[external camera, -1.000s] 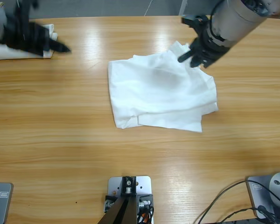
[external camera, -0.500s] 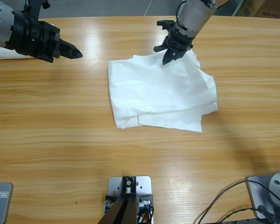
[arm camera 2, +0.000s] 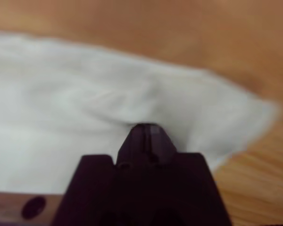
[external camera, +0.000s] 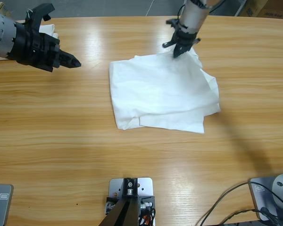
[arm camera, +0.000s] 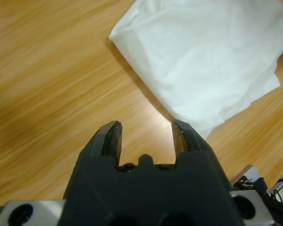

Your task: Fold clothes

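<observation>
Since half a second ago, the right gripper (external camera: 179, 51) has shifted slightly toward the table's far side along the white T-shirt (external camera: 162, 92), while the left gripper (external camera: 71, 60) has barely moved. From above, the crumpled shirt lies mid-table (external camera: 61, 141), the right gripper at its far edge, the left well apart over bare wood; a second white cloth (external camera: 48, 29) sits at the far left corner. The left wrist view shows the left gripper (arm camera: 146, 134) parted and empty, the shirt (arm camera: 207, 56) ahead. The right wrist view shows the right gripper (arm camera 2: 146, 136) closed, pinching shirt fabric (arm camera 2: 75, 122).
</observation>
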Robot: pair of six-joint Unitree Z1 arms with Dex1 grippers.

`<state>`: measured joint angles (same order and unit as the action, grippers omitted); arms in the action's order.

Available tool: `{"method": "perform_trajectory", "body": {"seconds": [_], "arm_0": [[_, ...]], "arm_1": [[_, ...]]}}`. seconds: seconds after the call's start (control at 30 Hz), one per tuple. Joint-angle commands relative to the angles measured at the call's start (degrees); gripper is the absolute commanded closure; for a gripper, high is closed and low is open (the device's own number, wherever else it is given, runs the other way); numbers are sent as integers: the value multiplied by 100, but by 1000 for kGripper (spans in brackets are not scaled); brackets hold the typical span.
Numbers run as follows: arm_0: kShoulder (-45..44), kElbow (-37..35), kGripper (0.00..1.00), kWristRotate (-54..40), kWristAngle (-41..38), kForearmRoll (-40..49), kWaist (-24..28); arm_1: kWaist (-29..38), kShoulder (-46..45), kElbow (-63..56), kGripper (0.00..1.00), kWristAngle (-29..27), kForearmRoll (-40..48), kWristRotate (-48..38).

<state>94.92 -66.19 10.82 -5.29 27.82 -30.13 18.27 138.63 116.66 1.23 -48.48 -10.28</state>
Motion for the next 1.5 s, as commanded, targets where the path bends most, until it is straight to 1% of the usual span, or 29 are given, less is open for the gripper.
{"method": "perform_trajectory", "body": {"seconds": [0.03, 0.13, 0.23, 0.33, 0.4, 0.47, 0.5, 0.57, 0.6, 0.67, 0.7, 0.73, 0.77, 0.8, 0.9, 0.97, 1.07, 1.27, 1.5], "arm_0": [[236, 226, 579, 60, -16, -163, 51], [166, 253, 579, 60, -9, -163, 51], [90, 114, 584, -33, -60, -180, 19], [24, 96, 588, -699, -186, -165, -72], [-121, 214, 589, -1175, -299, -105, -116], [-191, 247, 589, -1699, -559, -29, -227], [-145, 217, 592, -1965, -686, 16, -337], [113, -11, 612, -2323, -754, 270, -606], [229, -194, 665, -2415, -737, 429, -761], [431, -742, 671, -2529, -715, 872, -1104], [605, -1036, 690, -2603, -708, 1089, -1216], [820, -1270, 799, -2643, -691, 1219, -1241], [1025, -1452, 964, -2701, -601, 1277, -1241], [1178, -1641, 1000, -2761, -454, 1303, -1239], [1718, -2140, 1000, -2822, -367, 1328, -1199], [2196, -2266, 1000, -2840, -374, 1421, -1179], [2583, -2149, 1000, -3014, -429, 1451, -1267], [2669, -1864, 1000, -2947, -517, 1607, -1752], [2924, -1672, 1000, -2814, -538, 1569, -1839]], "arm_1": [[-415, 530, 161, 1000, -411, -133, -89], [-630, 449, 59, 1000, -397, -135, -24], [-784, -52, -73, 1000, -457, -176, 265], [-788, -1033, -411, 1000, -491, -230, 449], [-689, -1720, -564, 1000, -353, -571, 555], [-514, -2321, -877, 1000, -232, -937, 1006], [-470, -2571, -1202, 1000, -41, -923, 1209], [-422, -2850, -1986, 1000, 239, -596, 1511], [-420, -2898, -2376, 1000, 313, -327, 1546], [-420, -2871, -2847, 1000, 394, 88, 1548], [-419, -2813, -2928, 1000, 406, 188, 1536], [-396, -2741, -2974, 1000, 422, 266, 1479], [-362, -2697, -2982, 1000, 427, 311, 1437], [-327, -2676, -2977, 1000, 430, 336, 1398], [-280, -2697, -2967, 1000, 439, 361, 1379], [-280, -2713, -3042, 1000, 432, 410, 1379], [-280, -2726, -3265, 1000, 422, 579, 1379], [-289, -2653, -3712, 1000, 439, 1004, 1363], [-324, -2689, -3728, 1000, 422, 1043, 1362]]}}
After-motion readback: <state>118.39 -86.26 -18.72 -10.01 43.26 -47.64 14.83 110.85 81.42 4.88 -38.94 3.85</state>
